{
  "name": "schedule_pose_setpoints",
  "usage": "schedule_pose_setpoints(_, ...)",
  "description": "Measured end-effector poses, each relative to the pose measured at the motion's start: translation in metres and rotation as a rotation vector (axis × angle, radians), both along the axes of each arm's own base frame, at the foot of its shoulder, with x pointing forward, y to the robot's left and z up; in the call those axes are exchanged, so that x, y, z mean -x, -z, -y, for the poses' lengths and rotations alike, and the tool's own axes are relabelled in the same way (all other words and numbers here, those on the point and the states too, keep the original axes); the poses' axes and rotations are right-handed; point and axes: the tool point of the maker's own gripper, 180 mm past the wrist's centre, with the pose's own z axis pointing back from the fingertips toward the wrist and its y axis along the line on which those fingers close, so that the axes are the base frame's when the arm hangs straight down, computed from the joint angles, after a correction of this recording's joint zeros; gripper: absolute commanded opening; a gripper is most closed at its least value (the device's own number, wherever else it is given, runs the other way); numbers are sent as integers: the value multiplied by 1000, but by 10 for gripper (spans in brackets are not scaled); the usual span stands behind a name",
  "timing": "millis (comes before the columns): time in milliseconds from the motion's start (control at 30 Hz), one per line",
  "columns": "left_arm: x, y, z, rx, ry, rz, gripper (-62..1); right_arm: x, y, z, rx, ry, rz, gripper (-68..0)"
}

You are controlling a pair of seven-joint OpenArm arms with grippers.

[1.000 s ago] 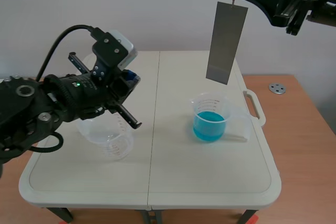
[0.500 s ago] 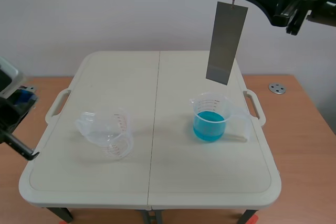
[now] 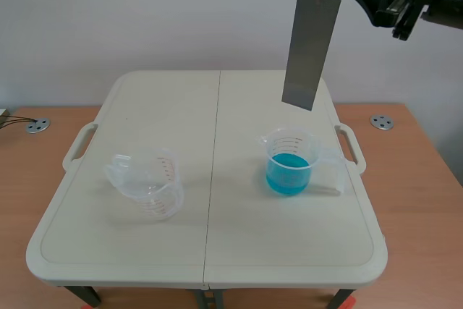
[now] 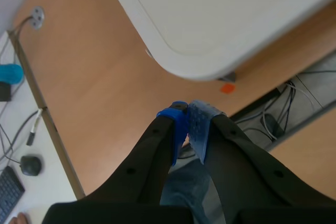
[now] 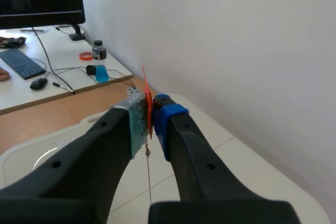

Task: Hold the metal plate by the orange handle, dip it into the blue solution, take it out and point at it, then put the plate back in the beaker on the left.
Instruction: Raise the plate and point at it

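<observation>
So from where I stood, the right gripper (image 5: 149, 124) was way up high with its two fingers clamped on the thin orange handle (image 5: 147, 97). The metal plate (image 3: 310, 51) dangled off that handle, well clear of the table (image 3: 217, 251). Its long axis was pretty much straight up and down, with the bottom end leaning a bit toward the robot's left.

The bit that mattered: the plate's lower edge hung almost right over the beaker of blue solution (image 3: 291, 158), above the rim with a clear gap and not touching it. My read is that a near-straight drop would put it into the liquid, as long as that slight lean didn't make a corner clip the rim. I honestly couldn't tell whether the plate was wet or dry.

The empty beaker (image 3: 148, 187) sat well apart on the left half of the table, so the right arm was the only one anywhere near the action. The left gripper (image 4: 188, 124) was out past the table's corner over the wooden desk, its fingers pressed together on nothing, nowhere close enough to point at the plate
</observation>
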Motion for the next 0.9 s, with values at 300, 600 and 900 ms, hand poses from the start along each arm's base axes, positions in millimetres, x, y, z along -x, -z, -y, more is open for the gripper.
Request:
schedule_pose_setpoints(300, 55, 39, -9, 94, -23, -171, -575, 5, -10, -33, 6, -107, 33, -662)
schedule_pose_setpoints(600, 97, 71, 1, 177, -71, -271, -575, 6, -18, -63, 5, -163, 56, -662)
schedule_pose_setpoints(900, 122, 104, 25, 191, -13, -368, -575, 8, -31, -97, -18, -215, 82, -662)
